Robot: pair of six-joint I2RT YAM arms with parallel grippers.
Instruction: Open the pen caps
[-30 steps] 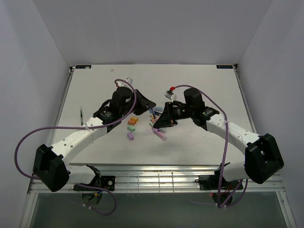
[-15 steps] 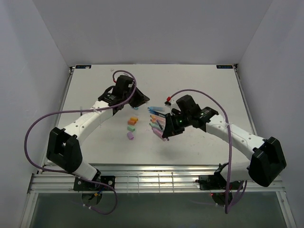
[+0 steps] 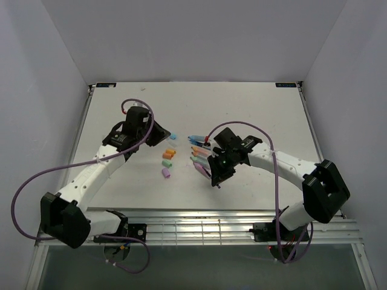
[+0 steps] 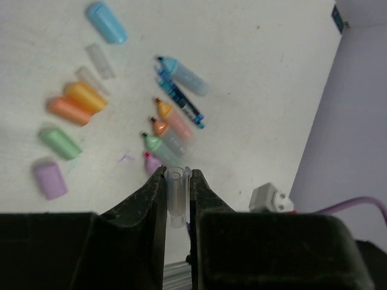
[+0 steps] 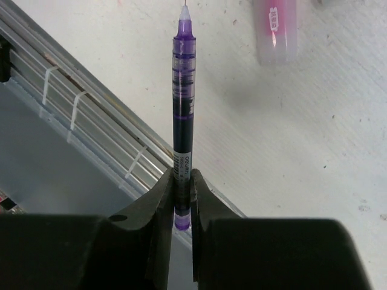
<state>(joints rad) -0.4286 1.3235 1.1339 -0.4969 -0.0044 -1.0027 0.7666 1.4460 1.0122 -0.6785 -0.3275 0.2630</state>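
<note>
My left gripper (image 4: 177, 175) is shut on a clear pen cap (image 4: 176, 196) and holds it above the table. Below it lie loose pen caps: light blue (image 4: 106, 22), two clear (image 4: 100, 60), two orange (image 4: 78, 103), green (image 4: 59, 142) and purple (image 4: 49, 179). Beside them lie several uncapped pens (image 4: 175, 109), tips bare. My right gripper (image 5: 182, 175) is shut on a thin purple pen (image 5: 183, 90), uncapped, its tip pointing away from the table's near edge. In the top view the left gripper (image 3: 158, 132) is left of the caps (image 3: 169, 154) and the right gripper (image 3: 216, 175) is near the pens (image 3: 199, 151).
A pink highlighter body (image 5: 276, 30) lies on the table beyond the purple pen's tip. The table's near edge with its metal rails (image 5: 78, 103) lies under the right gripper. A thin dark pen (image 3: 104, 147) lies alone at the table's left side.
My left arm has swung left, away from the pens, with the clear cap in it. My right gripper has moved towards the near edge with the purple pen.
</note>
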